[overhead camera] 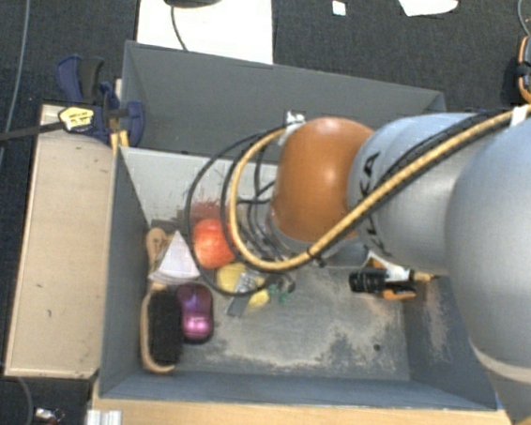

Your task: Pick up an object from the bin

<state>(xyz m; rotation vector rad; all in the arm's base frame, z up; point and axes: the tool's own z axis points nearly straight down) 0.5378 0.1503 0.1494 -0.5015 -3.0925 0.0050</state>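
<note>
In the near left corner of the bin (345,357) lies a black brush (163,330) with a pale wooden rim, along the left wall; touching its right side is a purple thing (198,313), rounded and glossy. Farther in, a white wedge (177,260) sits by the left wall, with a tan wooden piece (156,241) just beyond it; right of the wedge and touching it sits a red-orange apple (210,244). Just beside the apple's near right side lies a yellow lump (230,276), left of the middle of the floor; a smaller yellow bit (258,299) and a green scrap (283,294) lie near it to the right. The pincer (248,288) is down among these, right at the yellow lump, under the orange cover (321,180); whether it is open, closed or gripping anything I cannot tell, since the cover and cables (237,213) hide most of it. Well apart, toward the right wall, lies a black-and-orange tool (382,283), partly under the arm (456,199); the arm spans the far right of the bin.
</note>
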